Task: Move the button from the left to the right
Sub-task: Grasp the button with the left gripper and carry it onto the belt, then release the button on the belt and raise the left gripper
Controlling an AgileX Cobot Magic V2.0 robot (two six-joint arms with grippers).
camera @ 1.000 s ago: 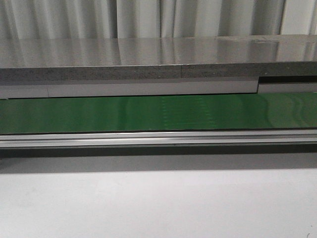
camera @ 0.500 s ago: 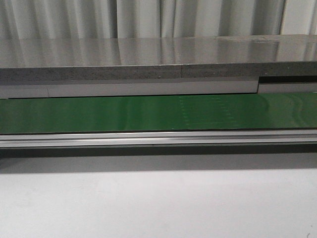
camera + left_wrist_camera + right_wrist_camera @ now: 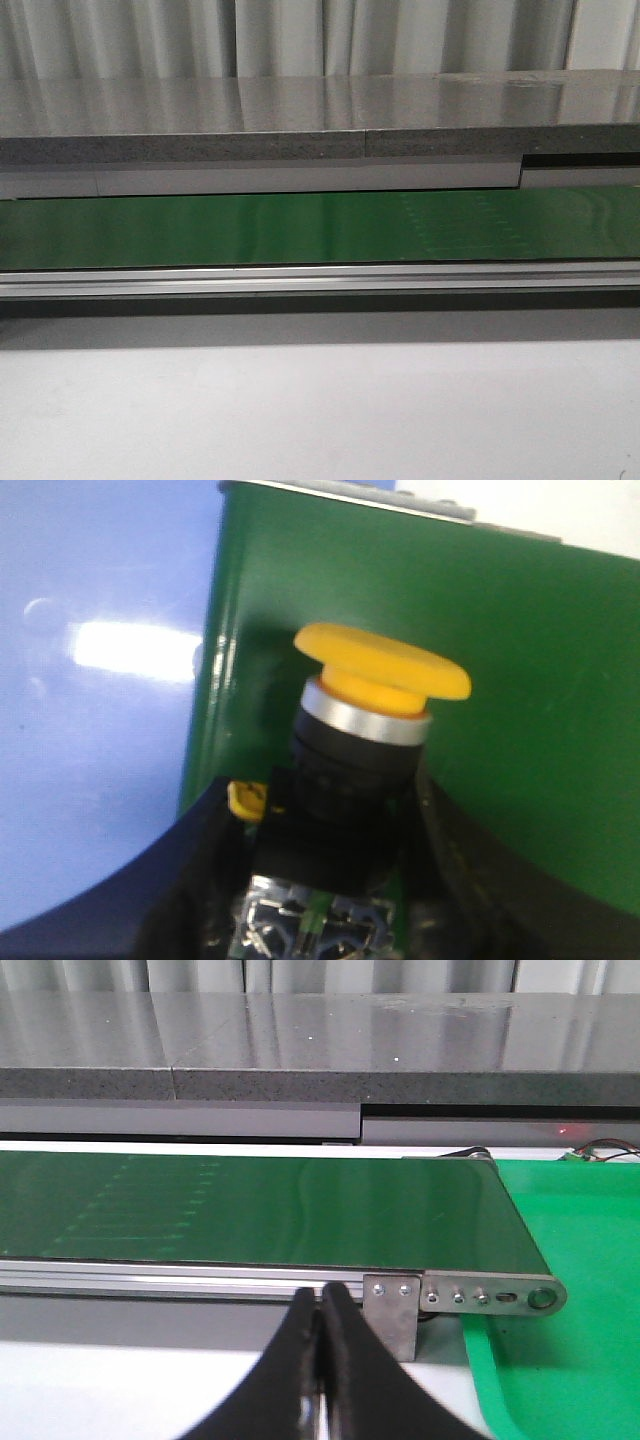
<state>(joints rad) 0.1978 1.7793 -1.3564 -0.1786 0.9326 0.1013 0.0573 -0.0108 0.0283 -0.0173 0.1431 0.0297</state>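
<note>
The left gripper (image 3: 330, 880) pinches the button (image 3: 365, 730) over the green belt (image 3: 200, 230). The right gripper (image 3: 322, 1360) is pressed together. The belt's faint pattern has shifted right.

Button (image 3: 365, 740) base hidden between left tool (image 3: 330, 880) fingers; neither tool in front view.

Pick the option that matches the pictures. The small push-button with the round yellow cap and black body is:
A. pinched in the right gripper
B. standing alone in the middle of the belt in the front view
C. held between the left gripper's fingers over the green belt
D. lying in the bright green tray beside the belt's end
C: in the left wrist view the yellow-capped push-button sits between the left gripper fingers, with the green belt behind; the right gripper is shut on nothing.
</note>
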